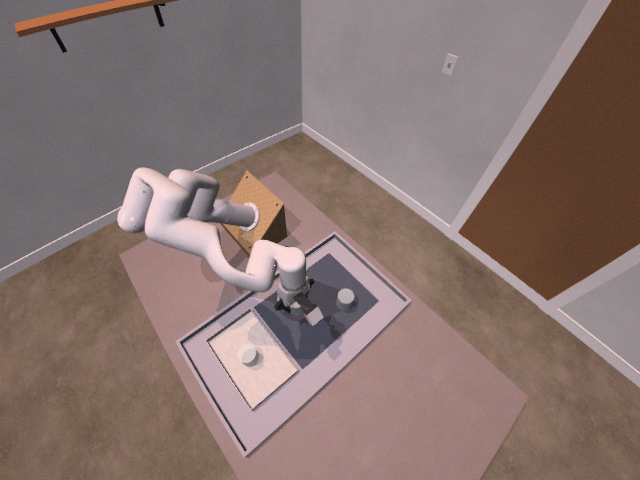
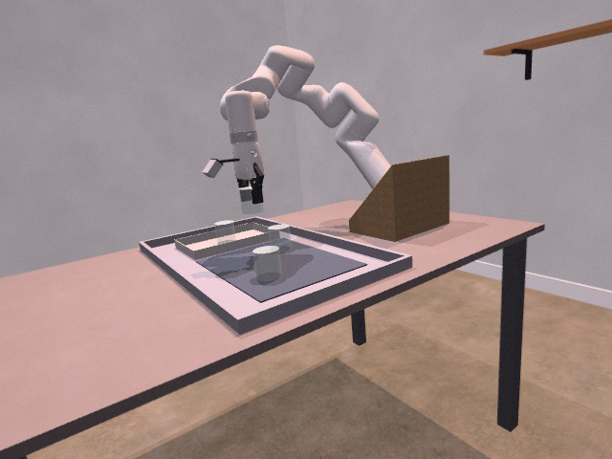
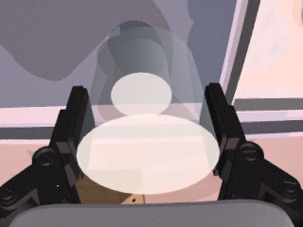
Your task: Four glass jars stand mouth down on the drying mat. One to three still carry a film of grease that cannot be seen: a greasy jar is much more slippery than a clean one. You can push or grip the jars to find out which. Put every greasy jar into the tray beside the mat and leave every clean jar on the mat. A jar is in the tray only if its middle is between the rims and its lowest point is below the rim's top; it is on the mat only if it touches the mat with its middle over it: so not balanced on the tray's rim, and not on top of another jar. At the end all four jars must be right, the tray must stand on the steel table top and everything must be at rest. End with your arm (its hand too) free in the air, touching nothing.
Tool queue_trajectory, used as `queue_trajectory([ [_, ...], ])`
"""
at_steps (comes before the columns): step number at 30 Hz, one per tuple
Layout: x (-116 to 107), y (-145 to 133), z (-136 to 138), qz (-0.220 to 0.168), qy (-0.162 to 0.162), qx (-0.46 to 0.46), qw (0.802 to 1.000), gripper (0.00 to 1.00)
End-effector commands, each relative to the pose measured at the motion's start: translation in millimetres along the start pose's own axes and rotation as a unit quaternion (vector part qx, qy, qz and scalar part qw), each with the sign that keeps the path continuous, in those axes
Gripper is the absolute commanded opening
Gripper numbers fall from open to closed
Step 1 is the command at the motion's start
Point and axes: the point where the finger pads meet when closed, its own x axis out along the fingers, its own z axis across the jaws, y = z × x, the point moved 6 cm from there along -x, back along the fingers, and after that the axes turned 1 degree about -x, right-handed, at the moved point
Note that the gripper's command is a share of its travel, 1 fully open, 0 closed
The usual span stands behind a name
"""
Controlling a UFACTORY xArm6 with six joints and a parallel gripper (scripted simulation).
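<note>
The claw (image 2: 250,193) is clamped on a glass jar (image 3: 150,151), with black fingers at the jar's 9 and 3 o'clock sides.

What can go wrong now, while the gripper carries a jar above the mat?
1. The held jar may be greasy; gripped only at its sides by the gripper, it might slip out.
2. Another jar stands right below; a dropped jar could knock it off the mat.
3. One jar already sits in the tray; lowering onto it would stack them.
</note>
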Motion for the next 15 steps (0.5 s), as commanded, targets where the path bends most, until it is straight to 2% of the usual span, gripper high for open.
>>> queue_trajectory([
  [1,-1,5,9,0.001,0.001,0.0,1.0,0.0],
  [15,-1,22,49,0.001,0.001,0.0,1.0,0.0],
])
